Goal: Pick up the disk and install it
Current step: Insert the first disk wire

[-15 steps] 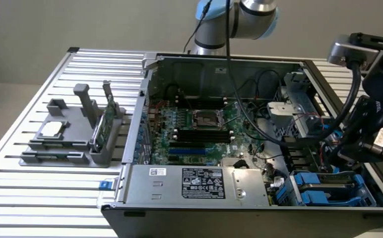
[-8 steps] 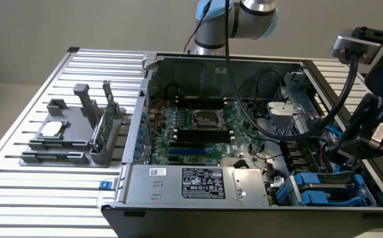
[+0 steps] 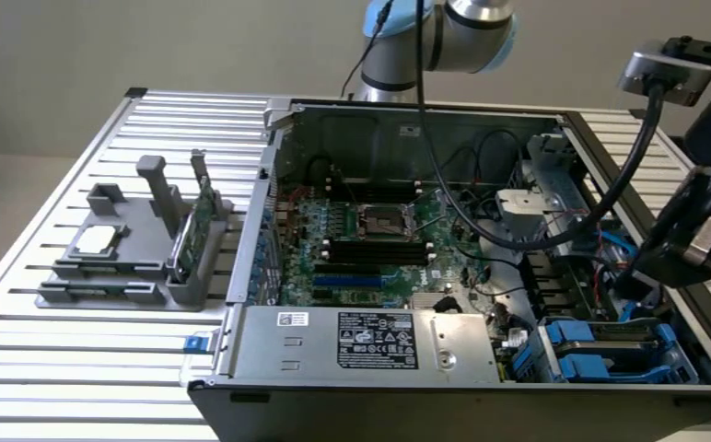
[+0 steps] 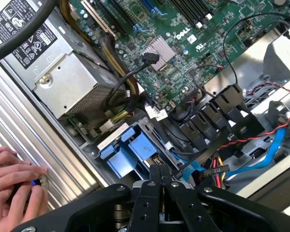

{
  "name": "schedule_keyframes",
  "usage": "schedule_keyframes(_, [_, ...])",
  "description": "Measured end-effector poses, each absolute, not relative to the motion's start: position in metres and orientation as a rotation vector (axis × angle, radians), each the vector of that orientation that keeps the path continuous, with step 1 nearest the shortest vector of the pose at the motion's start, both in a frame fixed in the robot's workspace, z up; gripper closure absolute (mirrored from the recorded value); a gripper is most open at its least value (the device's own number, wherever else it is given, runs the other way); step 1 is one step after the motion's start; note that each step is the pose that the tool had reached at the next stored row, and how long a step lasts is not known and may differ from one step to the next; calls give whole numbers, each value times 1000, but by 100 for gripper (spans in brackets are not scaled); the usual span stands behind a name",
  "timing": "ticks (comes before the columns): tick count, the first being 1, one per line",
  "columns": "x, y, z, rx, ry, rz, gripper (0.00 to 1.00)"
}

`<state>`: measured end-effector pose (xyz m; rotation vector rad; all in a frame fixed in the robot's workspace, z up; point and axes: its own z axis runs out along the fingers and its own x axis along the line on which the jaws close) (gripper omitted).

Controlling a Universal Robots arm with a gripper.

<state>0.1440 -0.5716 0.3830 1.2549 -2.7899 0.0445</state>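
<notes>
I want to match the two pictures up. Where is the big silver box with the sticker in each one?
Exterior view: the silver box lies along the camera-side edge of the open computer case, on the exterior view's left of the blue brackets.
Wrist view: the silver box sits between the ribbed table and the green board.
Shared landmark: the green board, right next to the box in both.

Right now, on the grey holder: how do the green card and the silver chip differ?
Pose: the green card stands upright on edge; the silver chip lies flat.
Shape: the green card is a thin, long board; the silver chip is a small square.
Shared: both sit in the grey holder.
</notes>
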Motion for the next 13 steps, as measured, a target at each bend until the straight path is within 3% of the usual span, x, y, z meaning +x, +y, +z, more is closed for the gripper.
schedule_keyframes(13, [144, -572, 383, 1080, -2886, 15, 89])
